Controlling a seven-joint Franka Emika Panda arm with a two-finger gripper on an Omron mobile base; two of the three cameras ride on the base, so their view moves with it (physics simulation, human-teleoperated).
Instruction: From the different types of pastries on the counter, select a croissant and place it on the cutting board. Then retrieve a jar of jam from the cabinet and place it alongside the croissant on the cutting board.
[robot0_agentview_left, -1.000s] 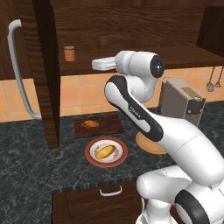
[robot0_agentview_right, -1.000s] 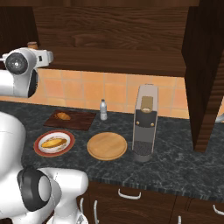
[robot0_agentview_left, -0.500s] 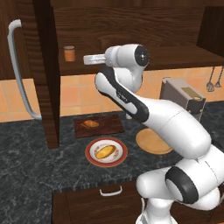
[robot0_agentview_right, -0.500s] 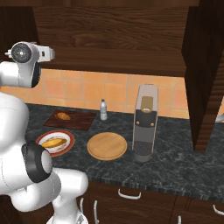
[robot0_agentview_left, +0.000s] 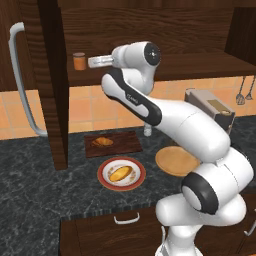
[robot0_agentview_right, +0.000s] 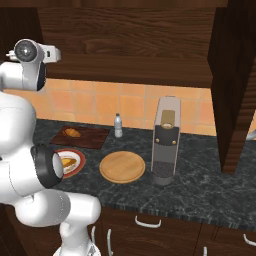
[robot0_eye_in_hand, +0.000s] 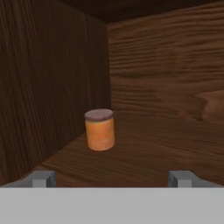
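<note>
So far: croissant (robot0_agentview_left: 102, 142) lies on the cutting board (robot0_agentview_left: 127, 144); jam is left to fetch.
Jam jar (robot0_eye_in_hand: 100, 129): on the cabinet shelf, far left corner.
Gripper (robot0_agentview_left: 91, 62): spread wide, empty, near the jar.
Hand view: finger gap, unclear from the base cameras.

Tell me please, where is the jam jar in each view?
Left base view: the jar stands on the cabinet shelf at upper left, just ahead of the gripper.
Right base view: I cannot find the jar there.
Hand view: the jar stands left of centre, near the cabinet's left wall.
Shared landmark: the cutting board with the croissant.
</note>
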